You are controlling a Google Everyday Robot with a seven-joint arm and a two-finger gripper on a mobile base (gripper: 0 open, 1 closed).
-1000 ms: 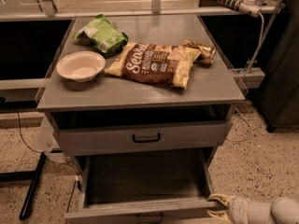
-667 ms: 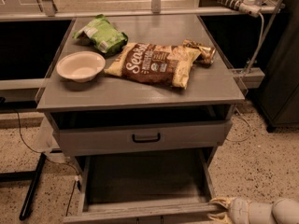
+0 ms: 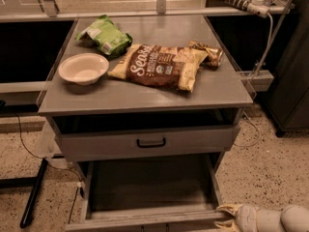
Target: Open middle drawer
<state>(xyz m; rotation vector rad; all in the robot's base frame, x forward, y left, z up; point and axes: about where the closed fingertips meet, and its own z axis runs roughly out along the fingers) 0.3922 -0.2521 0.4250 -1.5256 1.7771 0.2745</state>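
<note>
The middle drawer (image 3: 149,187) is pulled far out below the cabinet top, showing a bare grey inside. Its front runs along the bottom edge of the camera view and its handle is out of sight. My gripper (image 3: 226,216) sits at the bottom right, by the right end of that drawer's front. Its two yellowish fingertips (image 3: 230,209) stand apart with the edge of the drawer's front between them. Above the open drawer, another grey drawer (image 3: 193,140) with a black bar handle (image 3: 150,142) is nearly shut.
On the cabinet top (image 3: 145,98) lie a white bowl (image 3: 83,68), a green bag (image 3: 105,36), a brown chip bag (image 3: 159,65) and a small gold packet (image 3: 207,52). A black pole (image 3: 34,192) leans at the left. Speckled floor (image 3: 260,178) lies to the right.
My gripper has slipped slightly lower and back from the drawer's right front corner. The middle drawer stays pulled out and nothing on top has moved.
</note>
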